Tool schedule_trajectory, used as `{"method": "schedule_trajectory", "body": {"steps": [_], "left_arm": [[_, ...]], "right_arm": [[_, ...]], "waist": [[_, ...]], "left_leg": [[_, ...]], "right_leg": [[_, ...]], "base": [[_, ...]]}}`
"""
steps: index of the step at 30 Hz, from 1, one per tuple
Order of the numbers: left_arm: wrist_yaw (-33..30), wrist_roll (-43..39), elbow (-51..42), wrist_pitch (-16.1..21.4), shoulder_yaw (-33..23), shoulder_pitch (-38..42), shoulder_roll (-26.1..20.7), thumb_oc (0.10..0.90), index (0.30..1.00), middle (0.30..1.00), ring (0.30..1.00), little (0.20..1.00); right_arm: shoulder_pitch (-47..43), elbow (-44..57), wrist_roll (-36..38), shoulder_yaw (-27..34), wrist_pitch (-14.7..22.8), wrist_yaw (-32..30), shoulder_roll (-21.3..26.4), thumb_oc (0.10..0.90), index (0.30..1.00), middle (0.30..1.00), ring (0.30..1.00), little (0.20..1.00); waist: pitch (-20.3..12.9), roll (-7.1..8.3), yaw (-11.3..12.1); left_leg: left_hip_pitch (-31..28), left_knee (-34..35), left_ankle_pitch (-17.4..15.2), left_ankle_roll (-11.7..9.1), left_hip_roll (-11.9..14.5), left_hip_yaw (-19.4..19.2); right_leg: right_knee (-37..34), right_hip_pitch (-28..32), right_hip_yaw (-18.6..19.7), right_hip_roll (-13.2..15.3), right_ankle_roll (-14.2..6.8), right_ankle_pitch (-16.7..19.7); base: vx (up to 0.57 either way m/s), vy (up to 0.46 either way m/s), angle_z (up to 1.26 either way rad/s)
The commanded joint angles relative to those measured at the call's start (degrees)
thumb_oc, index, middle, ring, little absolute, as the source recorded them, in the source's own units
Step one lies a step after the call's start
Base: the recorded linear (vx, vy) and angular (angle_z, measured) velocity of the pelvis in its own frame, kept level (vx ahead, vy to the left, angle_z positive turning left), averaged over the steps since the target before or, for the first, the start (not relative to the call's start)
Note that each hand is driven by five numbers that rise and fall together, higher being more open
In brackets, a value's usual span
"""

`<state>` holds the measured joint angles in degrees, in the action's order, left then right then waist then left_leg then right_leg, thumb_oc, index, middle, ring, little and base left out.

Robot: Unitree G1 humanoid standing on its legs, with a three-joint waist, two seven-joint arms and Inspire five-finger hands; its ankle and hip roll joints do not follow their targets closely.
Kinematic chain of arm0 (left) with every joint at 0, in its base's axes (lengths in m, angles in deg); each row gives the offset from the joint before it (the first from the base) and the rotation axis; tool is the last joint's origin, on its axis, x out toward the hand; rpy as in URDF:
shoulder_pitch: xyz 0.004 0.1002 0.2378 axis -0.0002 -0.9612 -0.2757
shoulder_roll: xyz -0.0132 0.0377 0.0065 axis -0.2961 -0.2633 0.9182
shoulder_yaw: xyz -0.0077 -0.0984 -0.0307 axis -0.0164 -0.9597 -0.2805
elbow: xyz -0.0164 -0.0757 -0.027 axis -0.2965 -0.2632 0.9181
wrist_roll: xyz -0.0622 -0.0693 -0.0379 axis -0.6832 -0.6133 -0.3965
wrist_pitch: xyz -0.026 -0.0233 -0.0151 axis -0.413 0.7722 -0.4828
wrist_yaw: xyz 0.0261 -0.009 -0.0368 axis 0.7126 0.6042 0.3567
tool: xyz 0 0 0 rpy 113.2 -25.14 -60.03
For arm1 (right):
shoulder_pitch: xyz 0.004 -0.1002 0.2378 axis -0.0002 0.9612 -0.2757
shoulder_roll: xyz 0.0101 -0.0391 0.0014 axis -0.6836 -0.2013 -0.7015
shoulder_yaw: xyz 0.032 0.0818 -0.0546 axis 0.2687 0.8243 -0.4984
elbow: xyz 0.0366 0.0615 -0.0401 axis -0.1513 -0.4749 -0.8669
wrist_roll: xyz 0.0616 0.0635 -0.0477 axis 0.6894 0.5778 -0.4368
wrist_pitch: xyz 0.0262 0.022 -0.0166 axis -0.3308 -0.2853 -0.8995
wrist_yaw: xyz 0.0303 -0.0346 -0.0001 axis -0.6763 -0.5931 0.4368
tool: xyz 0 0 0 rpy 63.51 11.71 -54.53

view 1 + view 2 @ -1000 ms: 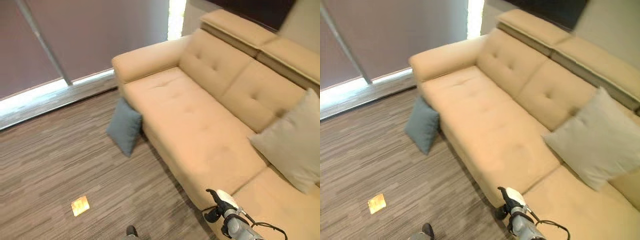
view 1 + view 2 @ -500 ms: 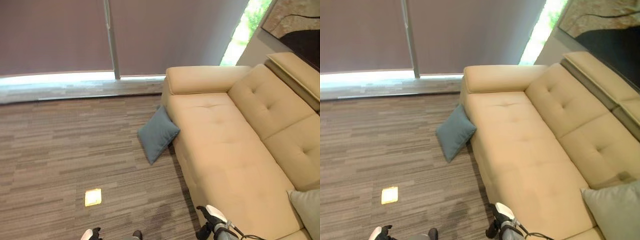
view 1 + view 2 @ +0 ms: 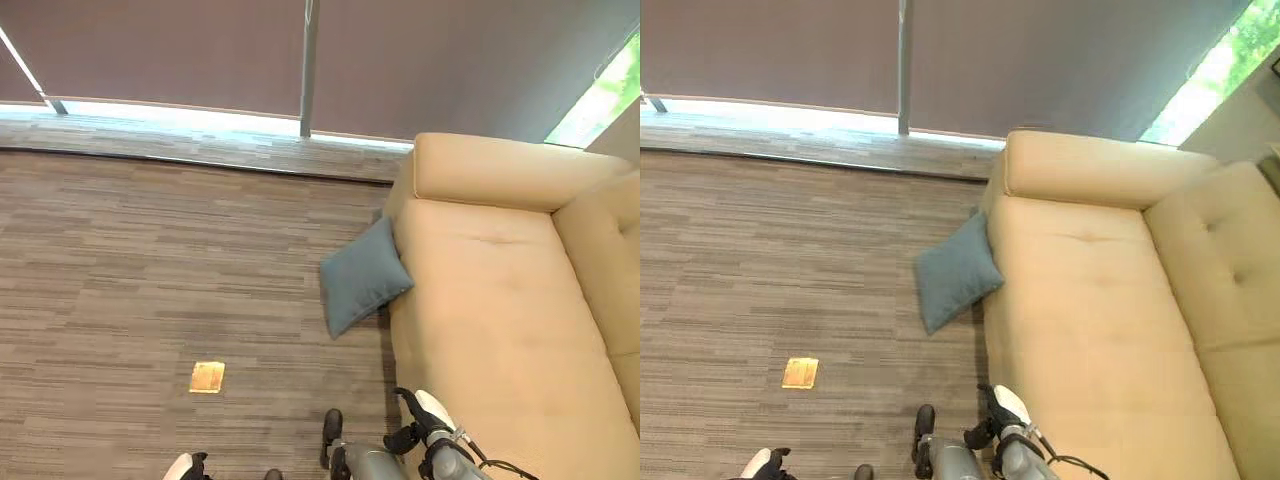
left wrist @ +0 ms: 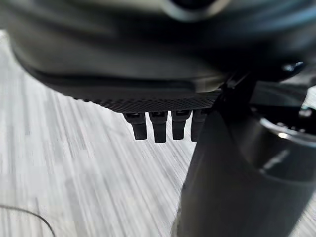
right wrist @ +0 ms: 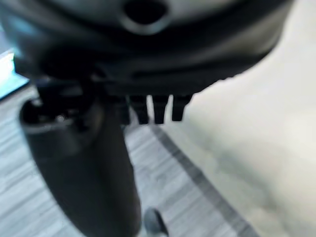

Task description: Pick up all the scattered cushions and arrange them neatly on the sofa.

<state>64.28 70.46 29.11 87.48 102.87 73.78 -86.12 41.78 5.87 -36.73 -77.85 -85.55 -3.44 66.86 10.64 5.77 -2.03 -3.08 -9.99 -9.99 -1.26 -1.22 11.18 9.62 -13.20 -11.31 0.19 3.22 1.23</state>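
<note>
A square blue-grey fabric cushion (image 3: 362,276) lies on the striped grey-brown carpet floor (image 3: 150,290), tilted on one corner and leaning against the front of a long beige upholstered sofa (image 3: 500,300), just below the sofa's padded armrest (image 3: 505,172). The part of the sofa seat in sight carries no cushions. Judging by this, the cushion on the floor has not yet been picked up and the task has work left: it needs to be reached, lifted and set on the seat. The right robot hand (image 3: 420,425) shows at the lower edge of the left eye view, near the front edge of the sofa and well apart from the cushion; in its own wrist view the right robot hand (image 5: 153,106) has straight, relaxed fingers and holds nothing, with the pale sofa seat and carpet beyond. The left robot hand (image 4: 163,123) likewise hangs with fingers straight and empty above the carpet, and its white thumb cover shows at the bottom edge of the left eye view. A small flat golden-brown square plate (image 3: 207,377) sits in the carpet, well apart from the cushion. Behind the sofa and carpet, grey-mauve roller blinds (image 3: 180,45) cover a window, with a strip of daylight along their base.
</note>
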Motion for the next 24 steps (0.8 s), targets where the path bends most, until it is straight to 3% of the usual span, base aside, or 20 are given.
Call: {"method": "schedule_trajectory", "body": {"steps": [1, 2, 3, 5, 7, 8, 9, 10, 12, 14, 15, 16, 18, 20, 21, 22, 23, 24], "left_arm": [[-1.8, 1.2, -1.2, 1.0, -0.9, 1.2, -0.4, 0.8, 0.9, 0.9, 0.9, 0.9], [-2.2, 1.4, -1.9, 1.0, -0.9, 1.3, -0.5, 0.8, 0.9, 0.9, 0.9, 0.9], [-3.2, 1.3, -2.9, 0.6, -1.1, 1.4, -1.0, 0.8, 0.9, 0.9, 0.9, 0.9], [-4.0, 1.3, -3.2, 0.5, -1.2, 1.2, -1.1, 0.8, 0.9, 0.9, 0.9, 0.9], [-4.0, 1.3, -3.2, 0.5, -1.2, 1.2, -1.1, 0.8, 0.9, 0.9, 0.9, 0.9], [-5.2, 0.4, -3.2, 0.9, -1.9, 0.4, -1.4, 0.8, 0.9, 0.9, 0.9, 0.9], [-5.2, 0.4, -3.2, 0.9, -1.9, 0.4, -1.4, 0.8, 0.9, 0.9, 0.9, 0.9], [-5.4, -0.1, -3.2, 1.0, -2.0, 0.3, -1.5, 0.8, 0.9, 0.9, 0.9, 0.9], [-6.1, -1.2, -3.0, 1.3, -2.4, 0.5, -2.0, 0.8, 0.9, 0.9, 0.9, 0.9], [-6.7, -1.0, -2.4, 1.2, -1.6, 1.0, -2.3, 0.8, 0.9, 0.9, 0.9, 0.9], [-6.7, -1.0, -2.4, 1.2, -1.6, 1.0, -2.3, 0.8, 0.9, 0.9, 0.9, 0.9], [-6.4, -0.1, -1.3, 0.8, -1.6, 0.3, -1.9, 0.8, 0.9, 0.9, 0.9, 0.9], [-6.4, 0.0, -1.2, 0.7, -1.7, -0.1, -1.7, 0.8, 0.9, 0.9, 0.9, 0.9], [-6.3, -0.2, -1.3, 0.8, -2.2, 0.0, -1.7, 0.8, 0.9, 0.9, 0.9, 0.9], [-6.4, 0.0, -1.4, 0.7, -1.9, 0.6, -2.1, 0.8, 0.9, 0.9, 0.9, 0.9], [-6.4, 0.0, -1.4, 0.7, -1.9, 0.6, -2.1, 0.8, 0.9, 0.9, 0.9, 0.9], [-6.5, 0.1, -1.5, 0.5, -1.7, 0.9, -2.3, 0.8, 0.9, 0.9, 0.9, 0.9], [-6.8, -0.3, -1.3, 0.0, -2.1, 1.1, -2.6, 0.8, 0.9, 0.9, 0.9, 0.9]], "right_arm": [[0.0, 3.0, 0.8, -0.1, 1.7, -2.2, 3.1, 0.8, 0.9, 0.9, 0.9, 0.9], [-0.2, 3.1, 0.3, -0.3, 1.6, -2.9, 3.3, 0.8, 0.9, 0.9, 0.9, 0.9], [-0.4, 3.0, 0.3, -0.6, 1.2, -3.6, 3.6, 0.8, 0.9, 0.9, 0.9, 0.9], [-0.5, 2.5, 0.0, -1.0, 0.9, -4.2, 3.6, 0.8, 0.9, 0.9, 0.9, 0.9], [-0.5, 2.5, 0.0, -1.0, 0.9, -4.2, 3.6, 0.8, 0.9, 0.9, 0.9, 0.9], [-0.5, 1.9, 0.0, -0.9, 0.9, -4.8, 3.5, 0.8, 0.9, 0.9, 0.9, 0.9], [-0.5, 1.9, 0.0, -0.9, 0.9, -4.8, 3.5, 0.8, 0.9, 0.9, 0.9, 0.9], [-0.5, 1.9, 0.2, -0.9, 0.9, -5.0, 3.5, 0.8, 0.9, 0.9, 0.9, 0.9], [-0.5, 1.5, 0.0, -1.1, 0.9, -5.1, 3.1, 0.8, 0.9, 0.9, 0.9, 0.9], [-0.6, 0.0, -1.1, -1.8, 0.5, -5.3, 2.8, 0.8, 0.9, 0.9, 0.9, 0.9], [-0.6, 0.0, -1.1, -1.8, 0.5, -5.3, 2.8, 0.8, 0.9, 0.9, 0.9, 0.9], [-0.4, -0.5, -1.8, -1.8, 0.7, -5.0, 2.3, 0.8, 0.9, 0.9, 0.9, 0.9], [-0.2, -0.7, -1.8, -1.6, 0.6, -4.9, 1.9, 0.8, 0.9, 0.9, 0.9, 0.9], [-0.2, -1.6, -1.7, -1.3, 0.4, -4.9, 1.0, 0.8, 0.9, 0.9, 0.9, 0.9], [0.4, -1.5, -1.0, -0.6, 0.3, -4.8, 0.0, 0.8, 0.9, 0.9, 0.9, 0.9], [0.4, -1.5, -1.0, -0.6, 0.3, -4.8, 0.0, 0.8, 0.9, 0.9, 0.9, 0.9], [0.5, -1.5, -0.6, -0.2, 0.1, -4.8, -0.3, 0.8, 0.9, 0.9, 0.9, 0.9], [0.3, -1.2, -0.1, 0.5, -0.5, -4.8, -1.0, 0.8, 0.9, 0.9, 0.9, 0.9]], "waist": [[0.2, 0.53, -1.5], [1.0, 0.92, -1.3], [2.3, 2.01, -0.7], [2.8, 2.05, 0.4], [2.8, 2.07, 0.5], [2.0, 2.69, 1.4], [2.1, 2.78, 1.4], [1.9, 2.61, 1.7], [1.9, 2.43, 2.8], [2.0, 2.51, 3.7], [2.1, 2.55, 3.8], [0.8, 1.64, 3.9], [0.3, 1.84, 3.9], [-0.3, 2.43, 3.9], [-1.0, 3.27, 3.9], [-1.0, 3.35, 3.9], [-1.0, 3.6, 3.8], [-0.8, 3.36, 3.4]], "left_leg": [[7.9, -15.0, 4.9, -3.9, -2.0, -8.7], [11.6, -22.0, 6.9, -4.5, -0.1, -11.1], [16.4, -30.1, 6.2, -2.6, 3.0, -15.7], [19.5, -28.6, 3.6, -1.0, 5.3, -17.5], [19.4, -28.6, 3.5, -1.0, 5.3, -17.6], [19.9, -14.4, 2.6, -0.8, 7.4, -15.6], [19.7, -14.1, 2.7, -0.8, 7.3, -15.6], [19.9, -9.2, 4.7, -1.4, 8.5, -14.4], [21.0, 0.1, 11.6, -3.5, 11.0, -9.8], [23.8, 4.1, 14.4, -4.9, 12.1, -6.1], [23.8, 4.1, 14.4, -4.9, 12.1, -6.1], [20.8, 6.9, 14.7, -5.0, 12.5, -6.0], [20.0, 6.3, 14.4, -4.8, 11.8, -6.6], [19.9, 3.4, 12.4, -4.0, 9.8, -7.8], [19.1, 2.2, 10.1, -2.5, 8.0, -9.3], [19.2, 2.1, 10.0, -2.4, 7.9, -9.4], [18.7, 1.7, 9.1, -1.6, 7.1, -10.3], [16.9, 1.7, 7.5, 0.2, 6.1, -12.6]], "right_leg": [[-1.6, 3.8, 5.2, 0.6, -4.8, -3.8], [-2.0, 4.8, 4.9, 0.7, -3.9, -4.0], [-2.8, 7.1, 4.9, 1.0, -2.7, -5.3], [-3.2, 9.0, 5.1, 0.7, -2.8, -6.5], [-3.2, 9.1, 5.1, 0.7, -2.8, -6.5], [-4.0, 11.0, 6.0, 1.8, -4.4, -8.0], [-4.0, 11.1, 6.0, 1.9, -4.4, -8.1], [-4.3, 11.6, 6.4, 2.0, -4.7, -8.6], [-4.7, 13.5, 7.5, 1.8, -5.0, -9.8], [-5.4, 16.1, 9.3, 2.5, -5.8, -11.1], [-5.4, 16.1, 9.3, 2.5, -5.8, -11.1], [-5.3, 16.7, 9.9, 3.1, -6.5, -11.1], [-5.2, 16.7, 10.1, 4.2, -7.2, -10.4], [-4.9, 16.3, 10.8, 6.3, -8.6, -9.0], [-2.7, 15.2, 11.0, 8.4, -10.1, -7.4], [-2.7, 15.1, 11.1, 8.5, -10.2, -7.4], [-0.6, 14.2, 11.5, 9.5, -10.6, -5.7], [5.2, 11.4, 10.7, 12.5, -10.8, -0.2]], "base": [[0.04, -0.074, 0.19], [0.14, -0.174, 0.06], [0.21, -0.193, 0.02], [0.21, -0.081, 0.0], [0.2, 0.05, -0.03], [0.32, 0.098, -0.02], [0.42, 0.153, -0.05], [0.23, 0.129, 0.03], [0.33, 0.192, -0.18], [0.35, 0.284, -0.43], [0.42, 0.451, -0.47], [0.32, 0.405, -0.52], [0.25, 0.35, -0.7], [0.21, 0.393, -0.44], [0.2, 0.366, -0.09], [0.2, 0.37, 0.03], [0.13, 0.386, 0.05], [0.13, 0.384, -0.09]]}}
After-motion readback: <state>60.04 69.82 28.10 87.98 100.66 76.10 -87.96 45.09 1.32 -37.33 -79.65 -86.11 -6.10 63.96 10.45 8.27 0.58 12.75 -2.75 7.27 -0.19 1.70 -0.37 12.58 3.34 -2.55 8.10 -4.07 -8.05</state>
